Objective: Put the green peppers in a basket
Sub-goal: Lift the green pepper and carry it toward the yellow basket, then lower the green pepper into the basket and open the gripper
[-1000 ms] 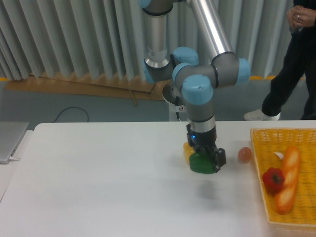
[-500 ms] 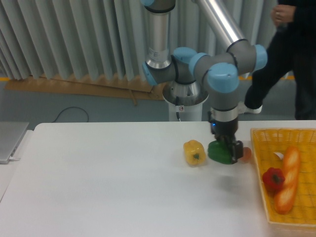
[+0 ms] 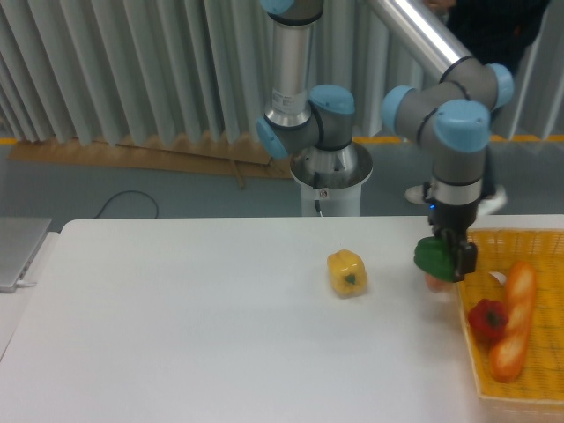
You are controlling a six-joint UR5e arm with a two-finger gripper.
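Gripper (image 3: 448,257) grasping green pepper (image 3: 433,259) above white table (image 3: 176,335), beside basket (image 3: 511,242), grey corrugated wall (image 3: 115,70) behind

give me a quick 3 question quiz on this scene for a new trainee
1. True or false: the tool holds the green pepper above the table.
2. What lies inside the basket? A) yellow pepper B) red pepper and bread C) nothing
3. Fill in: the yellow pepper sits on the ____.

Key: 1 true; 2 B, the red pepper and bread; 3 table.
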